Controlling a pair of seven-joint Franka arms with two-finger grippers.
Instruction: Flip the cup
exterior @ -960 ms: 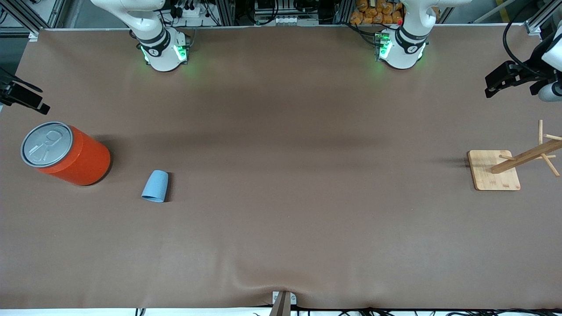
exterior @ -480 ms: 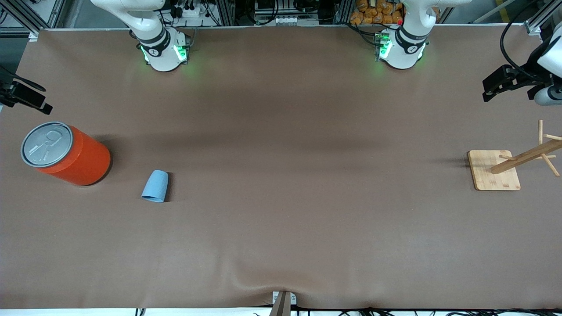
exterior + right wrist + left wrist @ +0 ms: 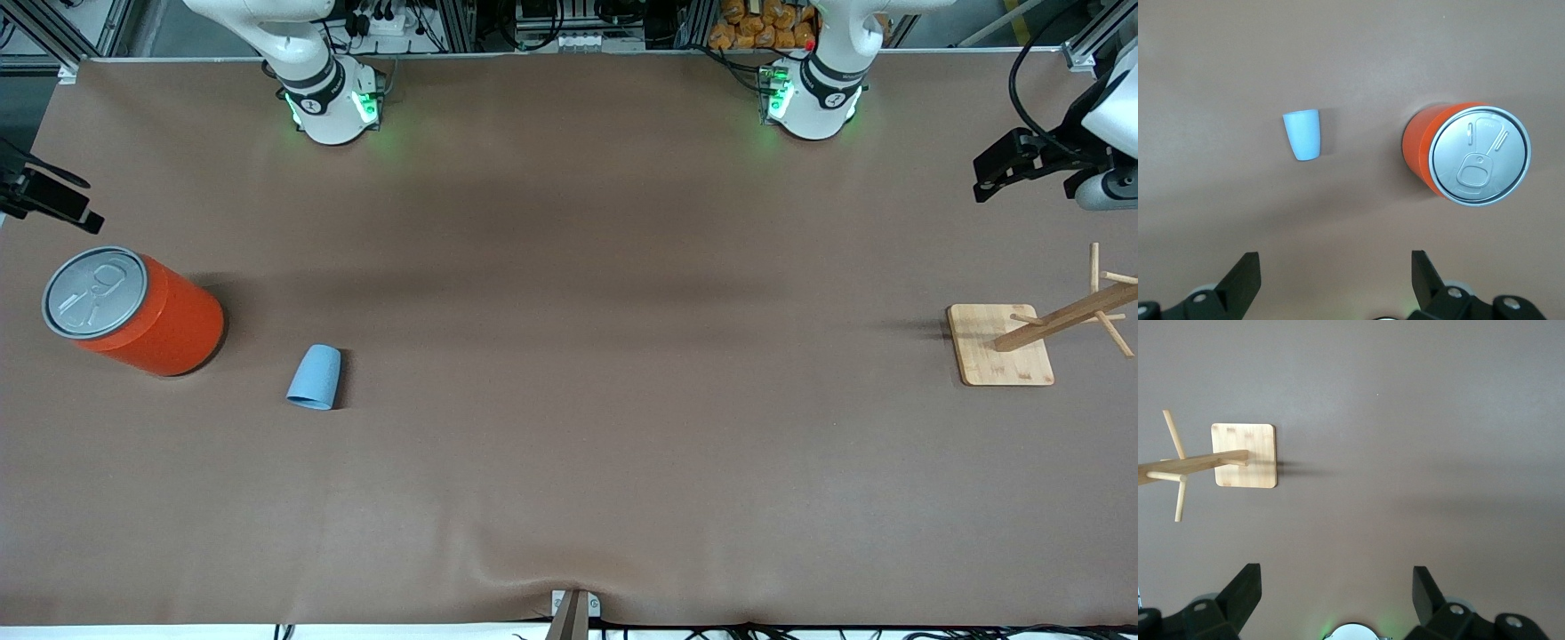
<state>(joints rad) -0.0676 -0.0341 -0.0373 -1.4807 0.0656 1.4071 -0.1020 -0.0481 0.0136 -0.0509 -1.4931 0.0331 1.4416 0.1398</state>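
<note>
The small light-blue cup (image 3: 314, 377) is on the brown table, beside the orange can and nearer the table's middle. Its wider end points toward the front camera and its inside does not show. It also shows in the right wrist view (image 3: 1303, 134), well ahead of the fingers. My right gripper (image 3: 78, 212) is open and empty, up in the air over the right arm's end of the table near the can; the right wrist view (image 3: 1335, 270) shows its jaws wide apart. My left gripper (image 3: 985, 178) is open and empty over the left arm's end of the table, seen also in the left wrist view (image 3: 1337, 587).
A large orange can (image 3: 133, 311) with a grey pull-tab lid stands near the right arm's end; it shows in the right wrist view (image 3: 1465, 157). A wooden peg stand on a square base (image 3: 1000, 345) sits at the left arm's end, also in the left wrist view (image 3: 1245, 455).
My left gripper has drifted slightly toward the table's middle. My right gripper has shifted only a little. The cup and can have not moved.
</note>
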